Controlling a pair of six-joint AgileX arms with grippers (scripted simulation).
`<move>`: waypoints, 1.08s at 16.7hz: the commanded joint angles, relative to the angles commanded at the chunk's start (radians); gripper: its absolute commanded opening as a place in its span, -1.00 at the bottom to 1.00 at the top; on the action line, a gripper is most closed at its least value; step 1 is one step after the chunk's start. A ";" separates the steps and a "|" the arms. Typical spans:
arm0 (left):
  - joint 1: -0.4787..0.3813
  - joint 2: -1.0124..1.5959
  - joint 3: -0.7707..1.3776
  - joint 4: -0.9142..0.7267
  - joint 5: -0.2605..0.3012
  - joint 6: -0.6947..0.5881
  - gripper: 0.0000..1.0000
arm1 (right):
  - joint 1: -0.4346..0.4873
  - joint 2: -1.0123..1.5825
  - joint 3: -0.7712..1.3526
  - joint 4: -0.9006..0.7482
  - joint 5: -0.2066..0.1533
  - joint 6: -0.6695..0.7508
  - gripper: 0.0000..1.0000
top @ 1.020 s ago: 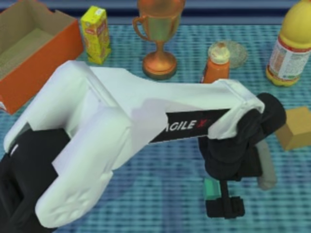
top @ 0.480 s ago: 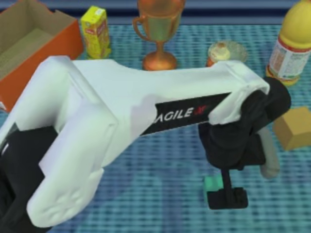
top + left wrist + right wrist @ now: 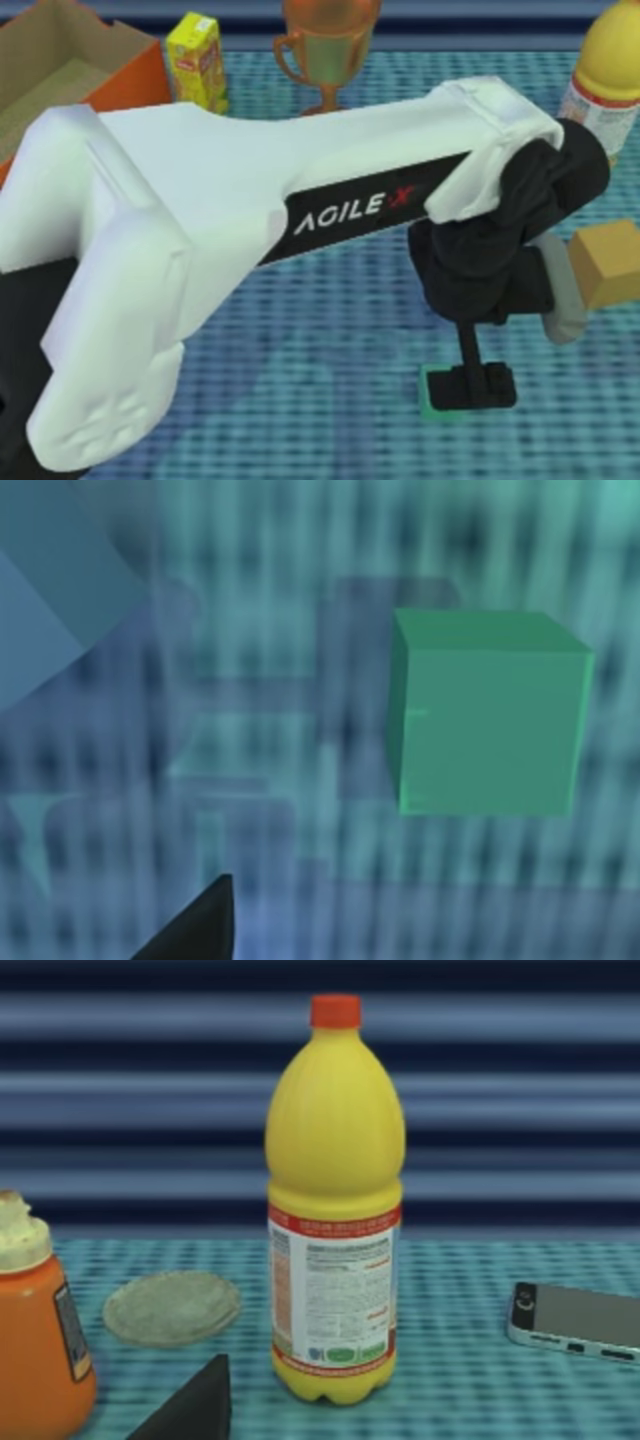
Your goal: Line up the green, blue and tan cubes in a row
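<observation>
Fingers of the left gripper (image 3: 472, 385) hang directly over the green cube (image 3: 432, 392) near the tabletop's (image 3: 330, 350) front edge, right of centre; whether they are spread or closed cannot be told from above. In the left wrist view the green cube (image 3: 487, 715) sits free on the cloth. Farther back, the tan cube (image 3: 606, 262) lies by the right edge. At the rear stand a juice carton (image 3: 199, 62), trophy (image 3: 325, 45) and yellow bottle (image 3: 612, 70).

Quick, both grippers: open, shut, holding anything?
Left gripper: directly above the green cube; open or shut cannot be told.
Right gripper: not seen from above; its wrist camera faces a yellow bottle.
</observation>
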 joint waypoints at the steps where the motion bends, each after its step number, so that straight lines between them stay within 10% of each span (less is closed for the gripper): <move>1: 0.000 0.000 0.000 0.000 0.000 0.000 1.00 | 0.000 0.000 0.000 0.000 0.000 0.000 1.00; 8: 0.155 -0.289 -0.268 0.162 -0.014 -0.083 1.00 | 0.078 0.282 0.271 -0.173 -0.001 -0.020 1.00; 18: 0.638 -1.371 -1.187 0.683 -0.031 -0.355 1.00 | 0.302 1.355 1.049 -0.710 0.001 -0.088 1.00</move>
